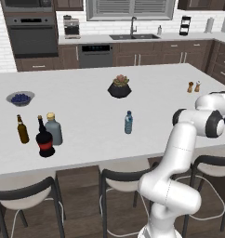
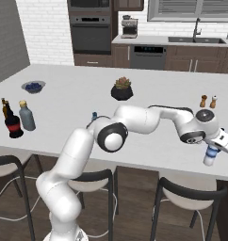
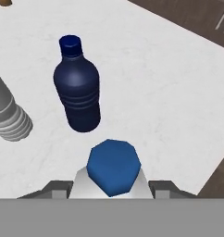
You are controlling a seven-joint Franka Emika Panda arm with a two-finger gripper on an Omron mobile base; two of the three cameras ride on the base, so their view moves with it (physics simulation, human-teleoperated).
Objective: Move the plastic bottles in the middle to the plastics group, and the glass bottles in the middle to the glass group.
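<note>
My gripper [image 2: 214, 149] hangs over the island's front right corner, shut on the clear plastic bottle [image 2: 210, 156] with a white-and-blue label. In the hand view its blue cap [image 3: 113, 166] sits between my fingertips [image 3: 164, 187]. Just beyond stands the plastics group: a dark blue container [image 3: 77, 94] and a clear ribbed bottle [image 3: 8, 116]. The blue-tinted plastic bottle [image 1: 128, 122] stands alone mid-counter. At the left, the black glass bottle [image 1: 44, 139] with a red label stands beside the grey-blue flask [image 1: 53, 129] and the slim brown bottle [image 1: 22, 129].
A potted succulent [image 1: 119, 87] sits at the counter's centre, a bowl of blueberries [image 1: 20, 97] at far left, and salt and pepper shakers [image 1: 194, 87] at the right. The counter edge [image 3: 211, 171] runs close to the held bottle. Stools [image 1: 123, 179] line the near side.
</note>
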